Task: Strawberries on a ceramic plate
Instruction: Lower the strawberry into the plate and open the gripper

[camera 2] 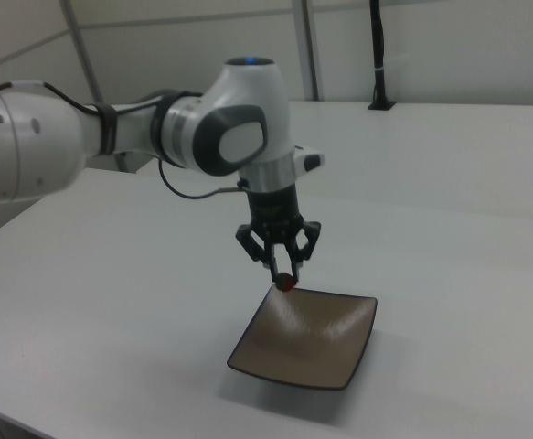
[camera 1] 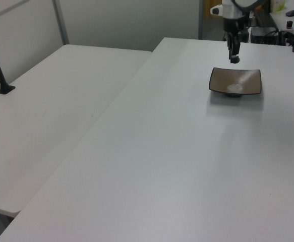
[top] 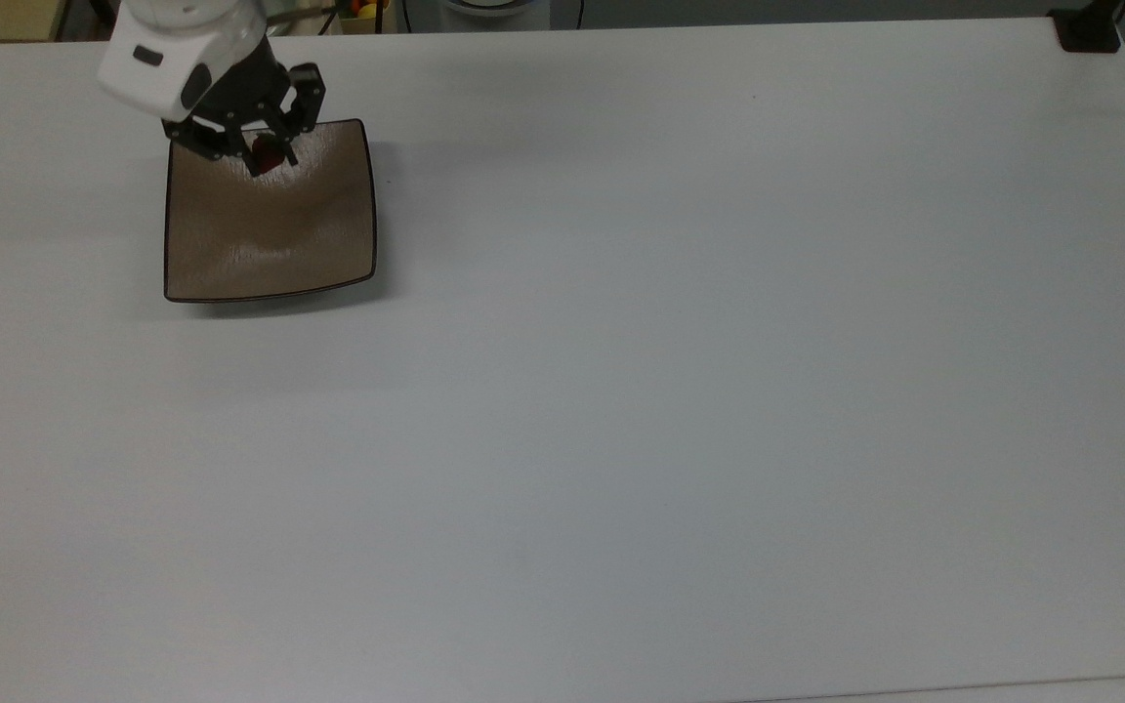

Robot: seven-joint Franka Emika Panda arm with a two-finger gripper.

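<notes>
Gripper: the gripper [top: 267, 156] hangs over the far edge of the ceramic plate [top: 270, 229] in the top view, raised above it, with its fingers [camera 2: 273, 265] clamped on the strawberry [camera 2: 286, 283].
Strawberry: a small red spot held between the fingertips, above the plate's far rim in the right view, not touching the plate.
Plate: square, tan-brown, dark-rimmed, flat on the white table [top: 680, 391], near the top view's far left corner.
Edges: the plate's far rim lies close to the table's far edge; its left rim is well in from the table's left edge in the top view.
Open room: bare tabletop runs wide to the top view's right and near side of the plate.
Right view adds: the white arm [camera 2: 111, 133] reaching in from the right view's left, and the gap between berry and plate.
Left view adds: a second white table [camera 1: 51, 126] alongside, on the left view's left, and the gripper [camera 1: 233, 58] just beyond the plate [camera 1: 236, 81].
</notes>
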